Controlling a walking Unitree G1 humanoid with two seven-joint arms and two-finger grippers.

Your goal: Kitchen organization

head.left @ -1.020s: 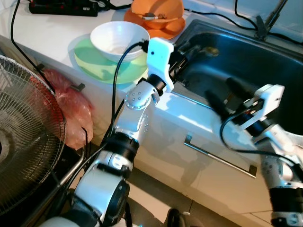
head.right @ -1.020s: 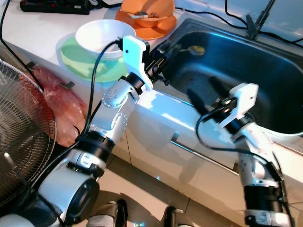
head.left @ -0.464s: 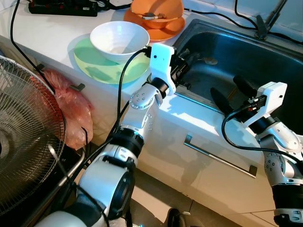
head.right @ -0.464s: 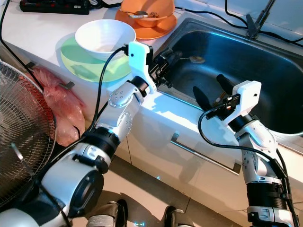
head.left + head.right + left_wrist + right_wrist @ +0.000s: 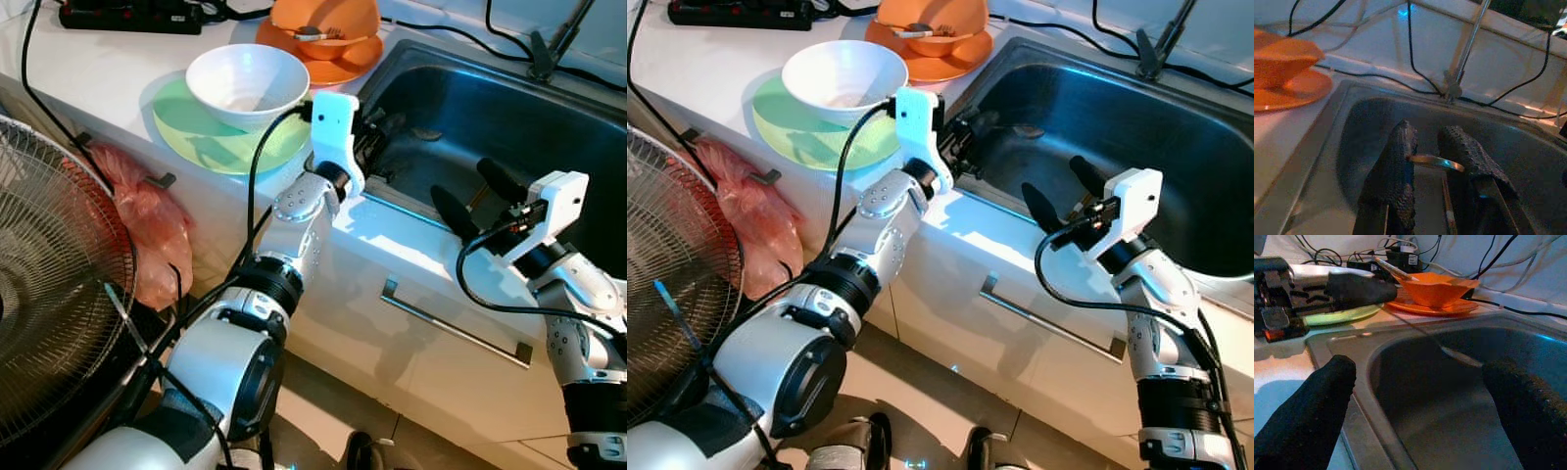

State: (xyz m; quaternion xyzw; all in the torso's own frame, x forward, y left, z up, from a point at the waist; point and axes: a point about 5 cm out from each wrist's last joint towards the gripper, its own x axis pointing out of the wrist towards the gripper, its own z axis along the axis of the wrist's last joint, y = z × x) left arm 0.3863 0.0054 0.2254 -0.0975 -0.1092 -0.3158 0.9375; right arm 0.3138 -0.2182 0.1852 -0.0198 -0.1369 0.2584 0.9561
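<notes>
My left gripper [image 5: 376, 130] reaches over the left rim of the steel sink [image 5: 549, 117] and is shut on a metal spoon [image 5: 425, 132]. The spoon slants down over the basin; in the left wrist view the spoon [image 5: 1433, 161] lies between the two black fingers [image 5: 1397, 161]. My right gripper [image 5: 471, 194] hovers above the sink's front rim, open with nothing in it. In the right wrist view the spoon [image 5: 1460, 357] hangs ahead of the spread fingers [image 5: 1309, 417]. On the counter a white bowl [image 5: 247, 82] sits on a green plate [image 5: 201, 127].
An orange bowl [image 5: 325, 18] holding a utensil rests on an orange plate at the back of the counter. A black power strip [image 5: 132, 15] and cables lie behind. A fan [image 5: 49, 294] and a red bag [image 5: 147, 220] stand left of the cabinet. A drawer handle [image 5: 456, 328] is below.
My left gripper has drawn back slightly toward the sink's left rim and lowered the spoon. My right gripper has stayed in place by the front rim.
</notes>
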